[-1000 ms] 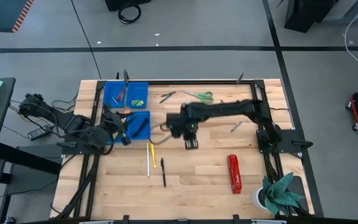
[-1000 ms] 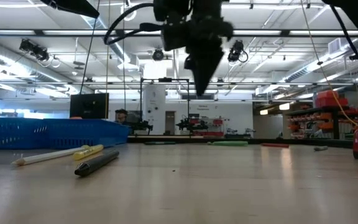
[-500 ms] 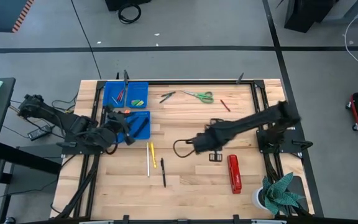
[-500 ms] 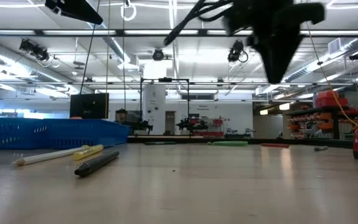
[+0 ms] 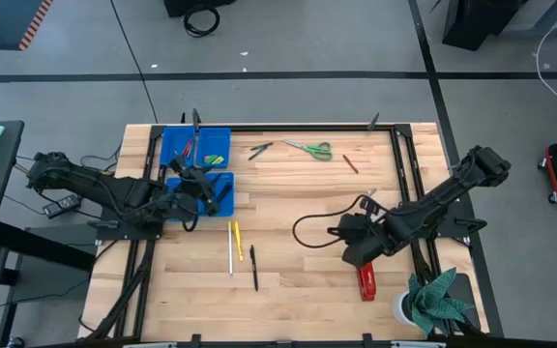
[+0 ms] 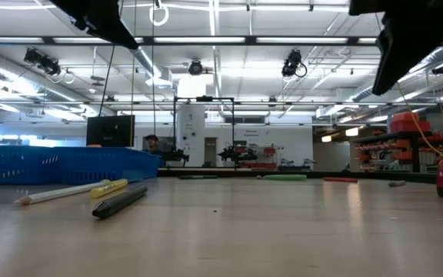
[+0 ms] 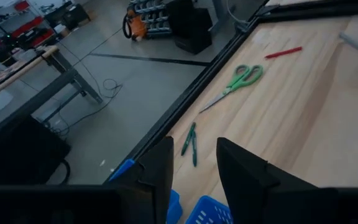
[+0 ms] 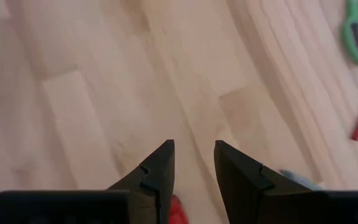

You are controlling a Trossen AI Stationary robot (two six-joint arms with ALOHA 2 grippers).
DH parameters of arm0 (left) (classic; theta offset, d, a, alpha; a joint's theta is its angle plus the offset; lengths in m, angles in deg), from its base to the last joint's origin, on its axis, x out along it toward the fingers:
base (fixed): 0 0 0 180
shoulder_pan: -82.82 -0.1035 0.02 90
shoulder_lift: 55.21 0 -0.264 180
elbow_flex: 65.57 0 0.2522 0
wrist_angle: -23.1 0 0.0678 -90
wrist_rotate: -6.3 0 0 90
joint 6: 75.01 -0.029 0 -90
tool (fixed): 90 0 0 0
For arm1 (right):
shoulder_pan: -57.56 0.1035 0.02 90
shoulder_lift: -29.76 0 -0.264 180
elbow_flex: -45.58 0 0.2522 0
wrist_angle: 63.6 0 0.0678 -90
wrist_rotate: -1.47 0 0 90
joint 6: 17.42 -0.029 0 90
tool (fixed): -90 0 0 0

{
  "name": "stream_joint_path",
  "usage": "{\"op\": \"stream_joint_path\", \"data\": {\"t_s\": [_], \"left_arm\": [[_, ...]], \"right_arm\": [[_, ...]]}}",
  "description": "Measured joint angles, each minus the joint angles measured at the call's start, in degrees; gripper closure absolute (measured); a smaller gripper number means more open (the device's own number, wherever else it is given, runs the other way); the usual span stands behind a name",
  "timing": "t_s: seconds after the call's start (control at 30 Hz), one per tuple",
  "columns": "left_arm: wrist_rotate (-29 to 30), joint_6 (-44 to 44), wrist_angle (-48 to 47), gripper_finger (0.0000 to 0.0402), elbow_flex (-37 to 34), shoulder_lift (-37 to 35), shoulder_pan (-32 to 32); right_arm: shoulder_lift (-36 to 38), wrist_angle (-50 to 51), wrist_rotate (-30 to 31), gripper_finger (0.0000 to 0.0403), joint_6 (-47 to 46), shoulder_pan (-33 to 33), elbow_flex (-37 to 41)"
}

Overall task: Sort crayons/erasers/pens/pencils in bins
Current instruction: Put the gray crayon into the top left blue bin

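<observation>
The blue bins (image 5: pixel 197 147) stand together at the table's far left; one holds short green and yellow crayons (image 5: pixel 213 158), and another (image 5: pixel 222 194) holds dark pens. My left gripper (image 7: pixel 192 167) hovers open over the nearer bins, holding nothing. A white pencil (image 5: pixel 230 249), a yellow pencil (image 5: pixel 239 241) and a black pen (image 5: pixel 254 269) lie flat on the wood at the near middle. Two green pens (image 5: pixel 260 150) and a red stick (image 5: pixel 352 162) lie near the far edge. My right gripper (image 8: pixel 193 163) hangs open and empty above the wood, beside the red stapler (image 5: pixel 366 281).
Green-handled scissors (image 5: pixel 309 148) lie at the far middle. A small grey piece (image 5: pixel 367 196) lies right of centre. A potted plant (image 5: pixel 431 298) stands at the near right corner. Bare wood spans the table's middle.
My right gripper has swept from the table's middle, beside the bins, toward the right and near edges. It turned as it went and now hangs over the stapler. My left gripper has shifted a little toward the far edge over the bins.
</observation>
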Motion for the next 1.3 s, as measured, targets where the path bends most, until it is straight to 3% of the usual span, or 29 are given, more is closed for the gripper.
{"op": "stream_joint_path", "data": {"t_s": [0.23,0.33,0.47,0.67,0.77,1.1,1.3], "left_arm": [[0.04,-2.93,1.09,0.0273,0.0,1.12,-0.26],[-0.01,-4.69,3.13,0.027,0.0,0.95,-0.06],[0.02,-5.02,4.14,0.0266,0.0,0.71,0.88],[0.02,-7.48,4.1,0.0268,0.0,0.71,2.74],[0.02,-8.77,4.07,0.027,0.0,0.71,3.55],[0.02,-9.71,3.98,0.0263,0.0,0.71,4.43],[0.02,-9.68,4.0,0.0268,0.0,0.71,4.41]], "right_arm": [[0.43,1.28,-0.34,0.0283,-0.67,-2.69,5.25],[0.05,2.26,-3.48,0.0283,4.55,-6.38,6.23],[-1.22,3.9,-5.6,0.0283,16.08,-13.44,6.27],[-4.36,5.14,-8.69,0.0283,45.69,-21.82,6.27],[-7.14,5.94,-8.74,0.0283,55.19,-25.14,6.27],[-19.78,9.21,-8.0,0.0283,62.05,-30.76,6.27],[-21.16,9.34,-3.62,0.0283,64.88,-33.01,6.28]]}}
